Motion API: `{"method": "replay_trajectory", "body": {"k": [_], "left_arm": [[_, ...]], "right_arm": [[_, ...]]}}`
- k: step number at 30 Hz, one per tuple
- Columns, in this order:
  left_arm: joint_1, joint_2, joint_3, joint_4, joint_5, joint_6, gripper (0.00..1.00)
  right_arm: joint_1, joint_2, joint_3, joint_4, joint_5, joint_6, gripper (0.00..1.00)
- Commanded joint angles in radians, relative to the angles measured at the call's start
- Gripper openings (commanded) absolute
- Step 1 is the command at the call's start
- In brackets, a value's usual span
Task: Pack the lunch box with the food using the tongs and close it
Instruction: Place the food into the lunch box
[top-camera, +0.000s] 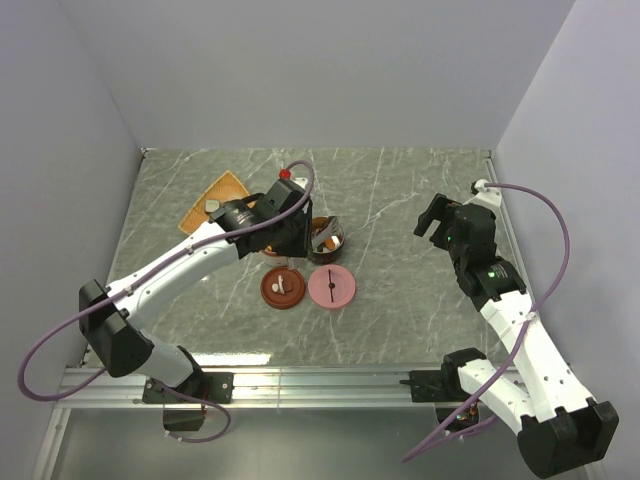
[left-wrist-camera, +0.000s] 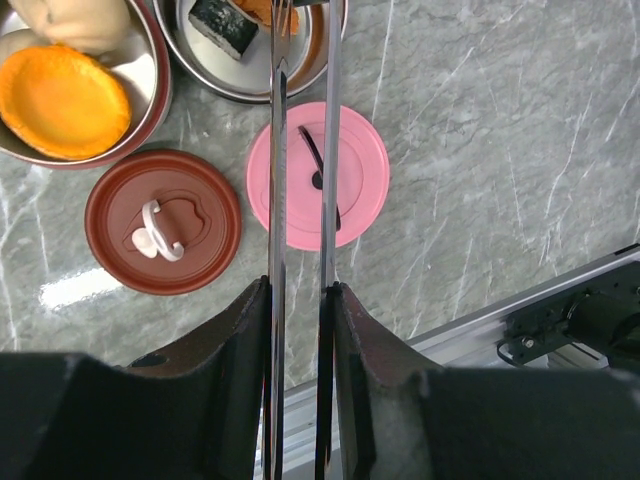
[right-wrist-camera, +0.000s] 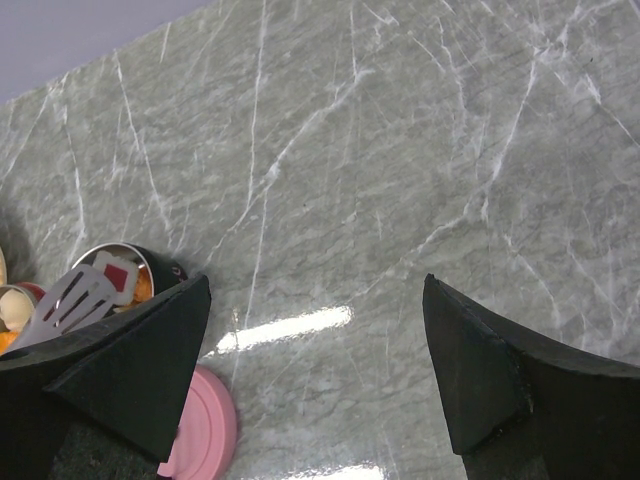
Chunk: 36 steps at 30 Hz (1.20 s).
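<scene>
Now | I hold the tongs pinched in left claw, tips ahead over tin | right claw spread wide.

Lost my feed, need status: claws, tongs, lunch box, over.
Left claw shut on thin pale metal tongs, tips over round steel tin holding dark sushi roll. Right claw open, empty. Pink round lid, brown round lid both off.

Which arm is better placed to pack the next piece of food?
Left. The left hand grips the tongs, tips at the open tin; the right hand is open, empty, off to the side.
</scene>
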Motion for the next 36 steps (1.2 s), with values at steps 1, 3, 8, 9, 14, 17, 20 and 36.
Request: {"method": "replay_trajectory", "body": {"k": [1,3,8,9,14,17,20,36], "left_arm": [[-0.007,0.019,0.002,0.076,0.023,0.009,0.23],[-0.007,0.033,0.008,0.069,0.026,0.011,0.23],[-0.007,0.047,0.02,0.055,0.012,0.006,0.24],[-0.007,0.042,0.016,0.06,0.01,0.008,0.23],[-0.007,0.048,0.009,0.064,0.03,0.017,0.27],[-0.01,0.048,0.009,0.069,0.027,0.019,0.34],[-0.013,0.041,0.008,0.072,0.024,0.02,0.42],[-0.018,-0.022,0.077,-0.015,-0.114,0.002,0.51]], "right_arm": [[0.007,-0.019,0.017,0.005,0.023,-0.009,0.93],[0.005,-0.016,0.02,0.002,0.025,-0.011,0.93],[0.007,-0.016,0.025,-0.001,0.026,-0.012,0.93],[0.005,-0.018,0.026,-0.001,0.028,-0.012,0.93],[0.007,-0.013,0.021,0.0,0.022,-0.008,0.93],[0.007,-0.012,0.023,0.0,0.022,-0.007,0.93],[0.005,-0.012,0.021,0.002,0.02,-0.006,0.93],[0.007,0.004,0.023,0.012,0.014,-0.004,0.93]]}}
